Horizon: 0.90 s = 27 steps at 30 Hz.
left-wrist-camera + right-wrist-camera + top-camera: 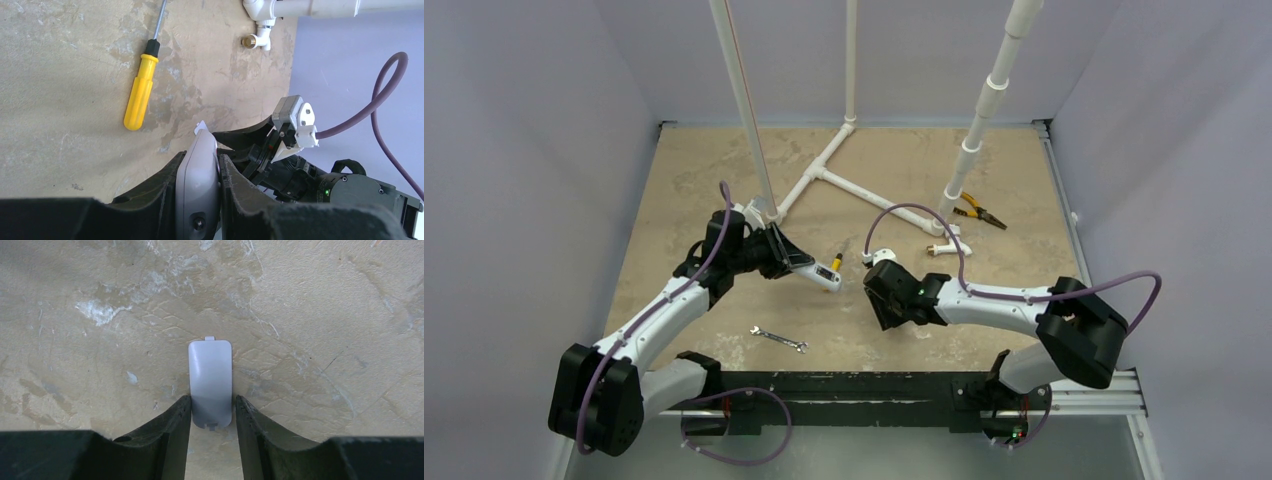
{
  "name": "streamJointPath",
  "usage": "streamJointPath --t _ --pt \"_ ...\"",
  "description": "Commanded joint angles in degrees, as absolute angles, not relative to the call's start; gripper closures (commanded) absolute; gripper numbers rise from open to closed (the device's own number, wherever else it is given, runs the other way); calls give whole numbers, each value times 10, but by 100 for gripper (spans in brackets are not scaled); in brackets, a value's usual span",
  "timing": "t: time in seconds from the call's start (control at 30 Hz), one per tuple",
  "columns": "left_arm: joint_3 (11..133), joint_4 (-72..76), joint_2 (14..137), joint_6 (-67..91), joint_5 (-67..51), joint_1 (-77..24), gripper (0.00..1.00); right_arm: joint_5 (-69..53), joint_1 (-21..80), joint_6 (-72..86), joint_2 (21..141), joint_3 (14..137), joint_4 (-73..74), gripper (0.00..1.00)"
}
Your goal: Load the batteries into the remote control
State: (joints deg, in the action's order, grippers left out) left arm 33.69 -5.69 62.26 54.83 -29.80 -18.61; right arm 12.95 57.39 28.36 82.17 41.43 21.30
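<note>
Right wrist view: right tool (213,400) sat low over the bench (90,340), jaws flanking the loose battery cover (210,375) at both edges; pinched or not, could not tell. Left tool (202,157) was clamped on the remote control (199,185), held off the bench. Cover-refitting step, by my reading. Battery bay was hidden; no batteries seen. Next move called for lifting the cover with the remote steady.

The beige mottled table (694,180) carries a white pipe frame (824,178) toward its far edge. Yellow-handled pliers (980,211) lie near the right edge, a yellow screwdriver (140,95) mid-surface, and a wrench (779,339) by the near edge.
</note>
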Motion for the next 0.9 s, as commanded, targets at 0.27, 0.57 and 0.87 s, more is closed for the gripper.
streamJointPath --t 0.27,0.57,0.87 --pt "355 -37 629 542 -306 -180 100 117 580 298 809 420 265 74" --pt "366 -25 639 538 -324 -180 100 136 580 245 694 446 310 74" --pt "355 74 647 535 -383 -207 100 108 580 97 615 494 339 73"
